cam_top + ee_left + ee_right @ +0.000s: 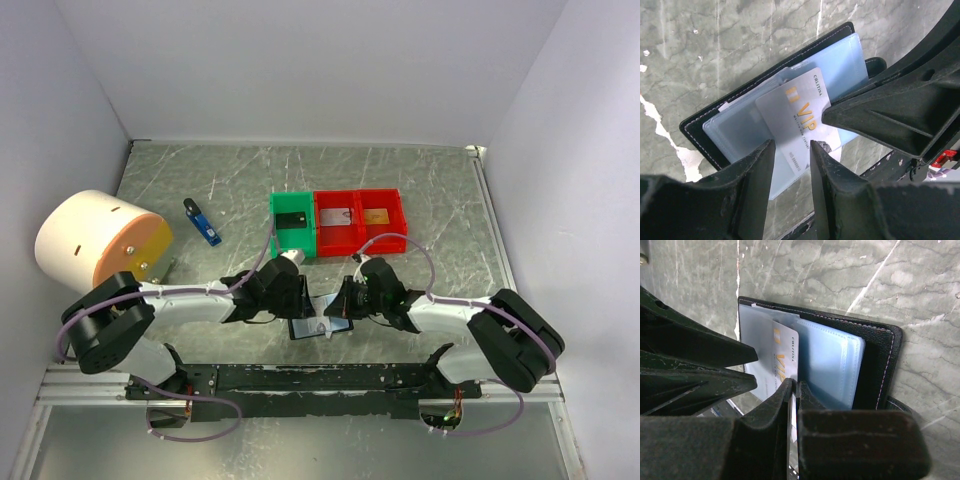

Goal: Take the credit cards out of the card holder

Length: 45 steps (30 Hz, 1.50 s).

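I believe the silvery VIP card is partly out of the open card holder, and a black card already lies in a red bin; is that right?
Not quite: the top external view shows the black card in the green bin, not a red one. The silvery VIP card is indeed partly out of the open card holder.

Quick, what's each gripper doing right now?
Left gripper: open over the silver card, nothing held.
Right gripper: closed, tips at that card's edge; whether it pinches anything cannot be told.
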Motion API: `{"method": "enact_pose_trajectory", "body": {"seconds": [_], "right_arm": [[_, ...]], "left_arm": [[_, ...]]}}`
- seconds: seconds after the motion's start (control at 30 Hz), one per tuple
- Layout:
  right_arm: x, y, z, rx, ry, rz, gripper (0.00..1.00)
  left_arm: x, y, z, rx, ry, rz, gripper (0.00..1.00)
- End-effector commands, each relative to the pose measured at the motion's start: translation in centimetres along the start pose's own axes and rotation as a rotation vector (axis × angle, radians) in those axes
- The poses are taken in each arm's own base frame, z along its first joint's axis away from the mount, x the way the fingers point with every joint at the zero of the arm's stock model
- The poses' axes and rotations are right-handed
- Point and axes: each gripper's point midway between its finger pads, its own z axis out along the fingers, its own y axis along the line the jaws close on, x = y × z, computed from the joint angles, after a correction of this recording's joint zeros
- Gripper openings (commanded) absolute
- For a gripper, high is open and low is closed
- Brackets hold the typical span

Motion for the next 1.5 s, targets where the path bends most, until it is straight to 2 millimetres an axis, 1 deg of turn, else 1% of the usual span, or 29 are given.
{"method": "enact_pose_trajectory", "body": {"seconds": [0.0, 0.07, 0.17, 0.27, 0.33, 0.47, 0.6, 0.77, 0.87, 0.97, 1.03, 1.17, 1.3, 1.4, 1.47], "right_arm": [[0.3, -0.7, 0.1, 0.012, 0.009, 0.003, 0.0], [0.3, -0.7, 0.1, 0.009, 0.008, 0.006, 0.0], [0.2, -0.7, 0.1, -0.004, 0.006, 0.024, 0.05], [0.3, -0.8, 0.1, -0.013, 0.007, 0.042, 0.14], [0.3, -0.9, 0.1, -0.016, 0.009, 0.047, 0.21], [0.2, -1.0, 0.1, -0.031, 0.009, 0.054, 0.24], [0.5, -0.6, 0.3, -0.08, 0.02, 0.03, 0.31], [0.8, -0.9, 0.1, -0.121, -0.029, -0.007, 0.34], [0.6, -1.2, -0.2, -0.111, -0.055, -0.026, 0.34], [0.6, -1.1, -0.1, -0.1, -0.02, -0.065, 0.29], [0.6, -1.1, 0.2, -0.086, 0.01, -0.048, 0.26], [1.0, -0.3, 0.4, -0.141, 0.03, -0.014, 0.25], [0.8, 0.3, 0.2, -0.173, 0.008, -0.013, 0.29], [0.3, 0.3, -0.2, -0.167, -0.02, -0.017, 0.37], [0.2, 0.1, -0.4, -0.15, -0.03, -0.015, 0.38]], "left_arm": [[-0.1, -1.3, 0.4, 0.063, -0.007, -0.014, 0.45], [0.2, -0.9, 0.6, 0.043, -0.001, -0.011, 0.42], [0.7, 0.2, 0.8, 0.001, 0.008, 0.002, 0.37], [1.5, 1.7, 1.0, -0.065, 0.029, 0.031, 0.31], [1.9, 2.3, 1.1, -0.095, 0.045, 0.047, 0.28], [2.3, 3.1, 1.2, -0.133, 0.059, 0.061, 0.27], [2.5, 3.3, 1.4, -0.144, 0.066, 0.068, 0.26], [2.7, 3.7, 1.5, -0.166, 0.076, 0.076, 0.25], [2.7, 3.9, 1.3, -0.181, 0.077, 0.079, 0.24], [2.6, 3.9, 1.2, -0.183, 0.073, 0.082, 0.25], [2.6, 3.8, 1.2, -0.182, 0.072, 0.084, 0.25], [2.5, 3.7, 1.0, -0.182, 0.071, 0.087, 0.24], [2.3, 3.5, 0.6, -0.173, 0.065, 0.087, 0.25], [1.7, 2.1, 0.0, -0.116, 0.048, 0.091, 0.28], [1.1, 1.3, -0.6, -0.089, 0.027, 0.093, 0.32]]}}
